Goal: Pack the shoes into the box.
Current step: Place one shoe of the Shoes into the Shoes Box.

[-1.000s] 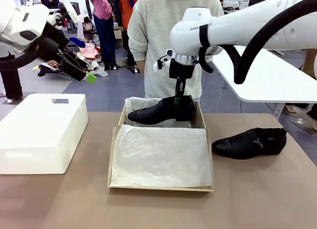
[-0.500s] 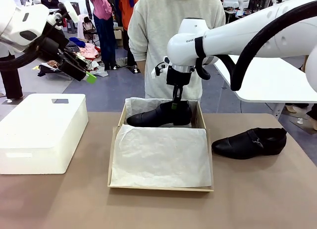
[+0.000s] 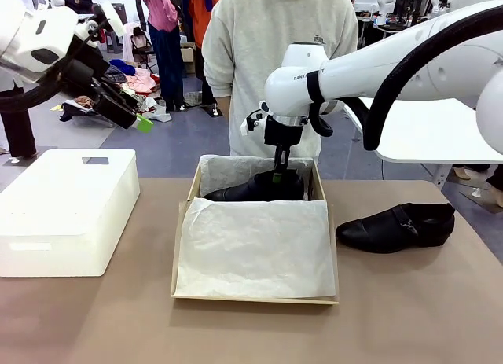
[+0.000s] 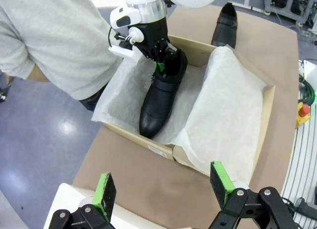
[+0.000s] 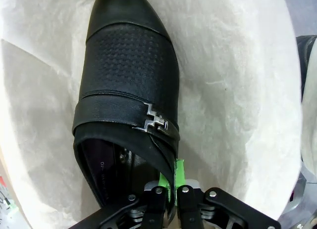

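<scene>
The right gripper (image 3: 277, 169) hangs straight down over the far end of the box (image 3: 255, 299), its jaws pinched tight on the side edge of the opening of the held shoe (image 3: 255, 187); in the right wrist view one green pad sits inside that edge and one outside. The held shoe lies low between the box walls at the 12 o'clock end, on the white tissue paper (image 3: 255, 250), with its toe toward 9 o'clock and its heel toward 3 o'clock. Whether its sole rests fully on the paper I cannot tell. The second shoe (image 3: 397, 226) lies on the table (image 3: 94, 325) at 3 o'clock from the box, apart from it, toe toward the box. A white block (image 3: 67, 207) sits at 9 o'clock. The left gripper (image 3: 135, 119) hovers high at 10 o'clock, jaws spread wide and empty. A person (image 3: 275, 49) stands at 12 o'clock, just behind the box.
</scene>
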{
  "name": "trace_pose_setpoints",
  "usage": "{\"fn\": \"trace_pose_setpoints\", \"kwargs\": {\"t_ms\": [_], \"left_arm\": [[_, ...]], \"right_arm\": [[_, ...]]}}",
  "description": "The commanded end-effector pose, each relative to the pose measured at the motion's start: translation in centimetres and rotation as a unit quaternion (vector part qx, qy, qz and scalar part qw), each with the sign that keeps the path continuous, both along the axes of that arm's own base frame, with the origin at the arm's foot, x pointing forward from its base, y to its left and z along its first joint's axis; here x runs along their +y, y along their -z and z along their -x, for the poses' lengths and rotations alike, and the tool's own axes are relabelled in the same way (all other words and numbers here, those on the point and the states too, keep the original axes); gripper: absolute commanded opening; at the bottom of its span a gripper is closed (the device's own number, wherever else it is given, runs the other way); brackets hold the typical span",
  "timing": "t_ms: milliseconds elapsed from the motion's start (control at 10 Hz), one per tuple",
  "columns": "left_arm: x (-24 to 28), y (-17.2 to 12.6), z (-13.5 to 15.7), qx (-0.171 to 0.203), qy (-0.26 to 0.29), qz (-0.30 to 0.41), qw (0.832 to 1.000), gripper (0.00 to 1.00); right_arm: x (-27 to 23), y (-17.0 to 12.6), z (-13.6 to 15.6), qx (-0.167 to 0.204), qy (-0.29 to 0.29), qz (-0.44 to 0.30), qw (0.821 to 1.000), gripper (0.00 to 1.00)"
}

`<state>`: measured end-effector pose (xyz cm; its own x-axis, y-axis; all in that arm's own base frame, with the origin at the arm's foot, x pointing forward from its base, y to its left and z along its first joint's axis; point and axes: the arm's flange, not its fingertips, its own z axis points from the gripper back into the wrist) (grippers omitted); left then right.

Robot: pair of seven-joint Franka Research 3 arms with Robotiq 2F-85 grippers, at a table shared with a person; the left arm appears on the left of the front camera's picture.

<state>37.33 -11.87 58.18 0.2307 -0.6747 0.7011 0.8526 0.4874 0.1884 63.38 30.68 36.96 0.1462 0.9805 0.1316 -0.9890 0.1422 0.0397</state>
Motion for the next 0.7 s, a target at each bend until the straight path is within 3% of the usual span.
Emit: {"fn": "trace_pose_setpoints", "kwargs": {"t_ms": [0,400,600], "left_arm": [[0.2,0.0,-0.1,-0.001,0.009,0.005,1.000,1.00],[0.2,0.0,-0.1,-0.001,0.009,0.005,1.000,1.00],[0.2,0.0,-0.1,-0.001,0.009,0.005,1.000,1.00]], "right_arm": [[-0.3,-0.5,0.1,0.005,0.006,0.011,1.000,0.17],[-0.9,-2.9,0.7,0.014,0.010,-0.008,1.000,0.97],[-1.3,-5.2,1.5,0.014,0.007,-0.012,1.000,1.00]]}}
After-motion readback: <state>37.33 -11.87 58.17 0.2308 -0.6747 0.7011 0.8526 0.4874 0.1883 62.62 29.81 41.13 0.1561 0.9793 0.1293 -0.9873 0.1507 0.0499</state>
